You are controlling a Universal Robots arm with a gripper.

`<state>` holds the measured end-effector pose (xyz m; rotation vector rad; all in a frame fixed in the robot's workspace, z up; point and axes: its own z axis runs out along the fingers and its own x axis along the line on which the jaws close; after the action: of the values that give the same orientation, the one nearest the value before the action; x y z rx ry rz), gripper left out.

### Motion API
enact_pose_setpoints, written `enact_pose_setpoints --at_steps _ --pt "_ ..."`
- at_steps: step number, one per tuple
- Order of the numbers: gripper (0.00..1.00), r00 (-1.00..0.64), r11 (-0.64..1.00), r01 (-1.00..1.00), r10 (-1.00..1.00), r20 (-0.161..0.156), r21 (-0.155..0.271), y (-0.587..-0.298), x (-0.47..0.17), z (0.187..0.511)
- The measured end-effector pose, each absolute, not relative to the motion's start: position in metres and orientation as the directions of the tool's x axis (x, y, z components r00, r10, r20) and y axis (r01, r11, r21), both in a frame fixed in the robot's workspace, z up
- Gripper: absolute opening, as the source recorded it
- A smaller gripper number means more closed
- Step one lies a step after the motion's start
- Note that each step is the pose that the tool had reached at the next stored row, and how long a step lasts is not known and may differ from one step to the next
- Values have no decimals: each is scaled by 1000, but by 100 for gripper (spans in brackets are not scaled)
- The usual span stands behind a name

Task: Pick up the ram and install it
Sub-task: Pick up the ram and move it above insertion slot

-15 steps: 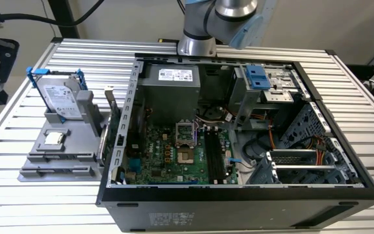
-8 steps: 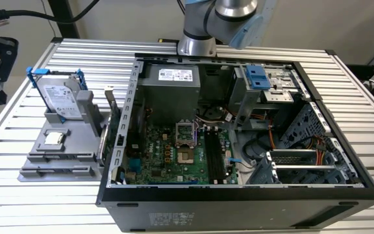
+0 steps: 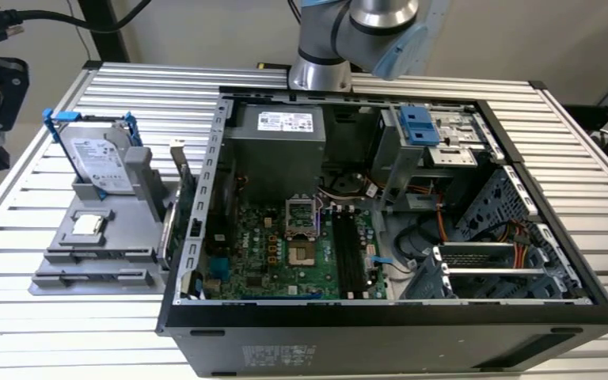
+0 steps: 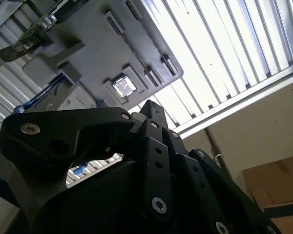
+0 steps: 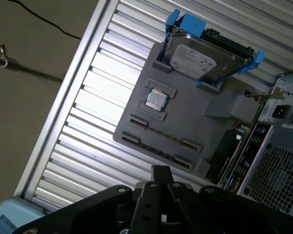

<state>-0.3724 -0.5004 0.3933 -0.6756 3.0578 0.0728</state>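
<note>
Hanging off the table's edge at the exterior view's left, the pincer (image 5: 160,174) is seen drawn together, with nothing clamped. The ram (image 5: 165,136) is made out, faintly, as a thin dark strip set on edge in a long slot of the tray (image 5: 195,117). It lies beyond the pincer's tip, apart from it and untouched. Just beside that slot a square chip (image 5: 156,100) with a shiny lid is seated in its pocket. A silver drive (image 5: 193,58) in a blue frame is propped at the tray's other end. The tray is matte grey plastic, laid on a table (image 5: 102,87) of ribbed aluminium slats, next to an open black case (image 3: 389,321). A brown floor (image 5: 29,107) crossed by a black cable (image 5: 44,22) is shown past the table's edge.
</note>
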Motion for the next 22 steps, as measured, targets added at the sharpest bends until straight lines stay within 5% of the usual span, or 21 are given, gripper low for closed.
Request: enact_pose_setpoints --at_steps 22 --pt "0 -749 748 -662 -662 -18 43 -500 -373 393"
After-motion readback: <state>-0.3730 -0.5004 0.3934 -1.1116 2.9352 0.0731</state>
